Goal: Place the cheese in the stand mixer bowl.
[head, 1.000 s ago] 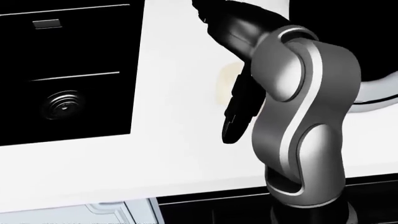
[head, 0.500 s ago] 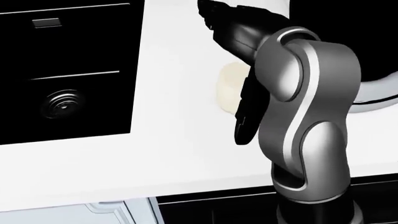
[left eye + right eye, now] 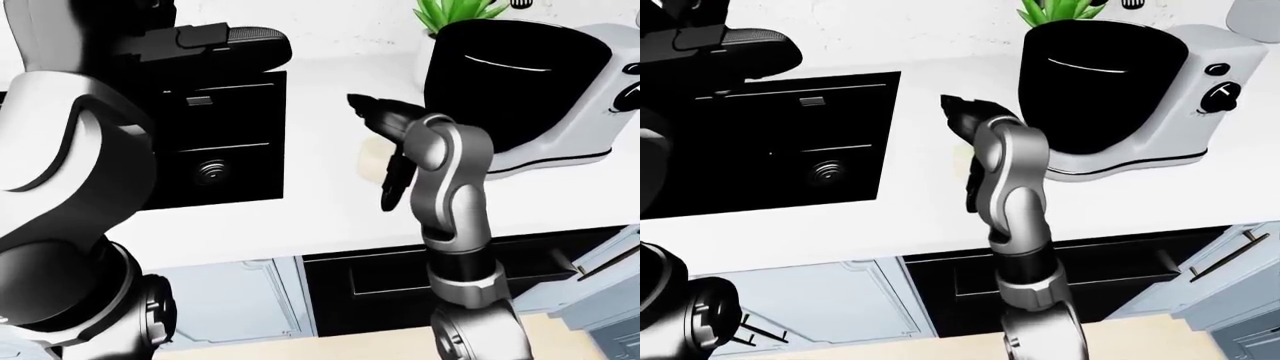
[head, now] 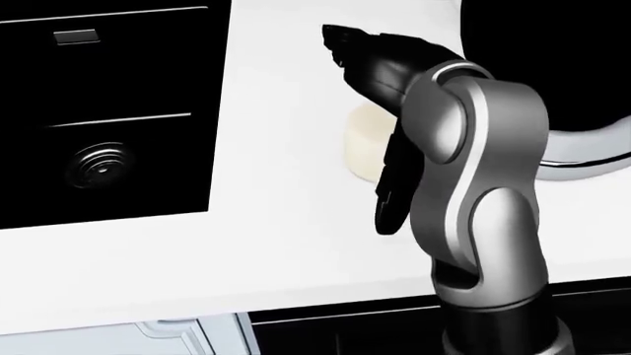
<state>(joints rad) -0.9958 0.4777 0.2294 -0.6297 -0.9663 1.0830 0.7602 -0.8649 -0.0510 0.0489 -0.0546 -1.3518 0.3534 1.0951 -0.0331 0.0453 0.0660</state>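
Observation:
The cheese [image 4: 361, 148], a pale cream block, lies on the white counter [image 4: 276, 244] left of the stand mixer. My right hand [image 4: 367, 118] hangs over it, open. One black finger [image 4: 340, 41] points toward the view's top, and the others [image 4: 393, 194] hang down along the block's right side. The grey forearm [image 4: 483, 185] hides the cheese's right part. The white stand mixer [image 3: 1215, 82] carries a black bowl [image 3: 1100, 75] to the right of the hand. My left hand [image 3: 225, 43] hovers over the sink at the upper left, fingers stretched out and holding nothing.
A black sink [image 4: 98, 111] with a round drain [image 4: 98, 166] fills the counter's left side. A green plant [image 3: 1060, 9] stands behind the bowl. Below the counter edge are pale cabinet doors [image 3: 840, 300] and a dark drawer front [image 3: 1090, 266].
My right hand has shifted a little right and down the head view. More of the cheese now shows to the left of its fingers. The camera has held still.

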